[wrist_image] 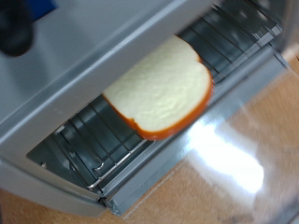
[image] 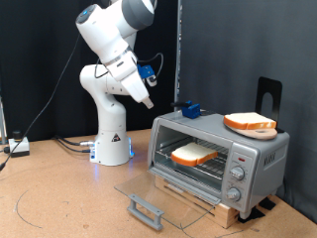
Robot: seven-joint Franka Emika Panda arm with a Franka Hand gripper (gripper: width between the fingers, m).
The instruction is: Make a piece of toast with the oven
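The silver oven [image: 260, 159] stands at the exterior view's right with its glass door [image: 168, 191] folded down flat and the grey bar handle [image: 146, 210] in front. The piece of toast [image: 193, 154] lies flat on the wire rack [image: 213, 169] inside. The wrist view shows it [wrist_image: 161, 87] pale with an orange-brown crust, resting on the rack. My gripper [image: 147, 97] hovers just above the oven's top corner on the exterior view's left, with nothing between its fingers. A blurred blue object [wrist_image: 14, 28] shows in the wrist view.
A second slice [image: 250, 123] lies on a beige board on the oven's top. Two knobs [image: 238, 175] sit on the oven's front panel. A black stand [image: 268, 94] rises behind the oven. The robot base [image: 111, 139] and cables [image: 15, 147] are at the left.
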